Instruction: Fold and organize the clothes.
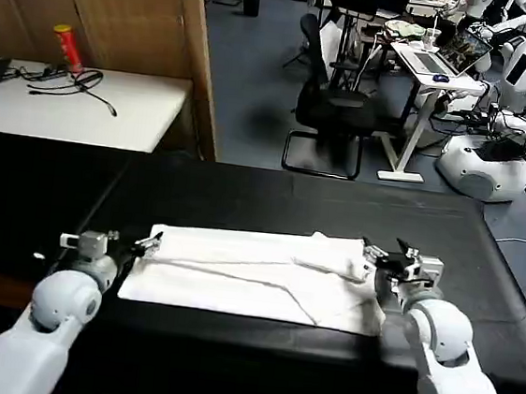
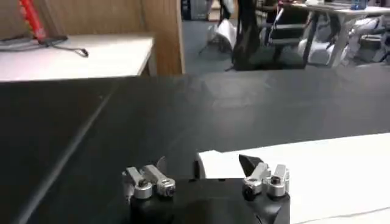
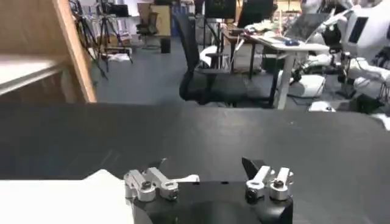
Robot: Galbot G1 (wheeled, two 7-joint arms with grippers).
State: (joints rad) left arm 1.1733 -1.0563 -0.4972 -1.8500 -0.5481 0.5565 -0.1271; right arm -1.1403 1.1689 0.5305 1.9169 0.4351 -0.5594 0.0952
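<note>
Black cloth-covered table (image 1: 272,198) spanned the foreground, office floor behind it with a black swivel chair (image 1: 334,106) and a white desk carrying a laptop (image 1: 452,57). Off the table's far left corner stood a white side table (image 1: 75,102) with black cables (image 1: 73,83) and a red-and-yellow can (image 1: 68,49).

White short-sleeved cotton T-shirt (image 1: 255,271) lay flat in a long folded band along the table's near edge, roughly centred, plain side up, wrinkled toward its right end. No logo visible.

Left gripper (image 1: 150,242) sat at the shirt's left end, low over the table. In the left wrist view (image 2: 204,176) its fingers were spread wide, with the shirt's corner (image 2: 219,164) lying between them; nothing clamped.

Right gripper (image 1: 384,254) sat at the shirt's right end, near the far corner of the band. In the right wrist view (image 3: 204,176) the fingers were also spread wide, one finger (image 3: 177,180) just over the shirt's edge (image 3: 91,189), the other over bare black cloth. Not gripping fabric.

Both arms came in from the near edge, white forearms low.
</note>
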